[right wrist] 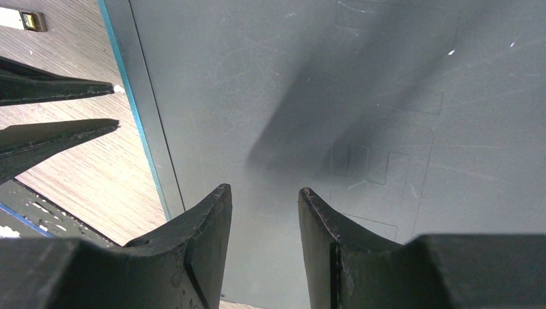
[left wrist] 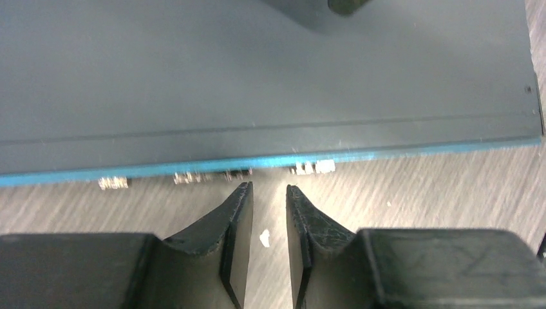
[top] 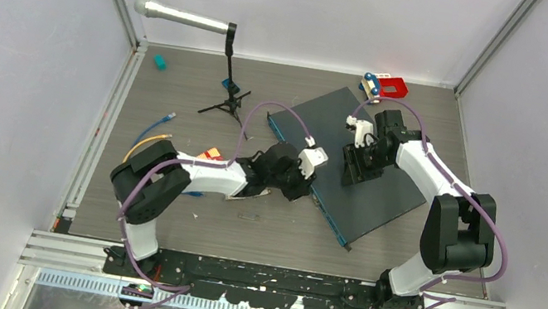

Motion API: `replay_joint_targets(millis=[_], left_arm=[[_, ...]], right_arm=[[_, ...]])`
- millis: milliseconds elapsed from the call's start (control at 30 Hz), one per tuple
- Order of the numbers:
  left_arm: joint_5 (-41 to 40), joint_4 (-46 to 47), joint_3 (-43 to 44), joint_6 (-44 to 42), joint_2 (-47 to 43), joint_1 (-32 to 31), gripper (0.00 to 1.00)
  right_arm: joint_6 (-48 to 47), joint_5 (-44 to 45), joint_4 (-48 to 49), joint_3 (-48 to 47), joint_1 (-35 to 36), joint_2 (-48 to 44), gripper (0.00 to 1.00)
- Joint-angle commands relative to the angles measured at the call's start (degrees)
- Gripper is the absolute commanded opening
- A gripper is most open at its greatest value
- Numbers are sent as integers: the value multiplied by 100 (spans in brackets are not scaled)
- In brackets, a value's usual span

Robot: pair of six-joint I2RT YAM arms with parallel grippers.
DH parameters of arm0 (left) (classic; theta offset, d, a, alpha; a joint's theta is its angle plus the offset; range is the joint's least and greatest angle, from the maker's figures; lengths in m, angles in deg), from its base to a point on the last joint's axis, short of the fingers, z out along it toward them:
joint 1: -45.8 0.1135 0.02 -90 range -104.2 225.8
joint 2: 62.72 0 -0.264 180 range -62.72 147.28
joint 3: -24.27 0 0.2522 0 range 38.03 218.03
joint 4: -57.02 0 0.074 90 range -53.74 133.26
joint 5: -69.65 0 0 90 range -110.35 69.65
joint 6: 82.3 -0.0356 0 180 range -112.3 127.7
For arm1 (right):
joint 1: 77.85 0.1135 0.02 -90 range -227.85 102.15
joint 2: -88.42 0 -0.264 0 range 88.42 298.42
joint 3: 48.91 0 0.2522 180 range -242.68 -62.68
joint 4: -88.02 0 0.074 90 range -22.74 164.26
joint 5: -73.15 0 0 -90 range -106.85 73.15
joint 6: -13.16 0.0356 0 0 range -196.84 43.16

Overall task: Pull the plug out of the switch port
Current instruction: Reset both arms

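Observation:
The switch (top: 327, 117) is a flat dark grey box lying at an angle right of the table's middle. Its blue front edge (left wrist: 193, 168) faces my left gripper (left wrist: 269, 187), and small metal plugs (left wrist: 312, 167) show under it. That gripper (top: 306, 183) is open a narrow gap, just short of the edge, with only bare table between its fingers. My right gripper (right wrist: 264, 190) is open over the switch's top (right wrist: 290, 84) with nothing between its fingers, and stands near the middle of the box (top: 354, 168). The plug is seated in the front edge.
A microphone (top: 188, 18) on a small tripod (top: 226, 92) stands at the back left. Loose blue and yellow cables (top: 152, 132) lie at the left. A red toy (top: 390, 84) sits behind the switch, with a teal block (top: 159, 61) far left. A small dark piece (top: 247, 217) lies near the front.

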Motion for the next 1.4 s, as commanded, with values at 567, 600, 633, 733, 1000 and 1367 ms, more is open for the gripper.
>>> replay_joint_targets(millis=[567, 600, 633, 733, 1000, 1367], left_arm=[[-42, -1012, -730, -742, -2728, 2453, 90], [-92, -1147, -754, -750, -2858, 2640, 93], [-127, -1242, -802, -713, -3018, 2831, 95], [-282, -1473, -963, -593, -3479, 3354, 100], [-1226, -2119, -1206, -837, -4734, 4184, 100], [-1418, -2495, -1356, -880, -5906, 4227, 100]], right_arm=[[807, 1188, 717, -670, -298, -1929, 80], [895, 1308, 737, -732, -299, -1984, 81], [998, 1399, 743, -791, -299, -2019, 83], [1218, 1508, 744, -838, -301, -2076, 89], [1796, 2003, 1397, -91, -308, -2491, 94], [1760, 2112, 2230, 745, -305, -3454, 94]])
